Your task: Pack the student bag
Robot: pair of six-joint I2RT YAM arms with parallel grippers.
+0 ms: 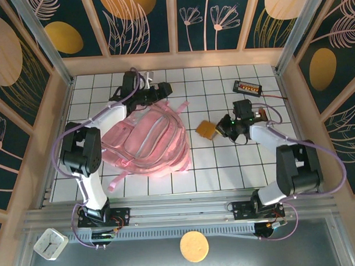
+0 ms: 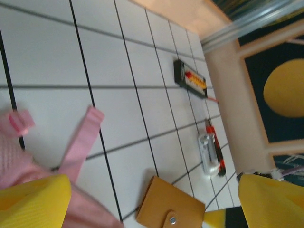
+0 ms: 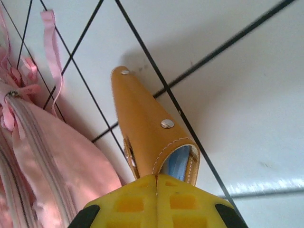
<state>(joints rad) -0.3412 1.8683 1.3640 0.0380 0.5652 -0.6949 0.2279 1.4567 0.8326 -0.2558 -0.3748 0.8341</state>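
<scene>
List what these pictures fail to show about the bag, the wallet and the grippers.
- Top external: whether the student bag is unzipped, and its contents; too small, covered by its fabric.
- Left wrist: most of the bag, cut off by the edge and behind a yellow finger.
- Right wrist: whether the shut right gripper pinches the tan wallet or only touches it; its fingertips hide the contact.

wallet [image 1: 206, 129] right of student bag [image 1: 145, 140]
</scene>
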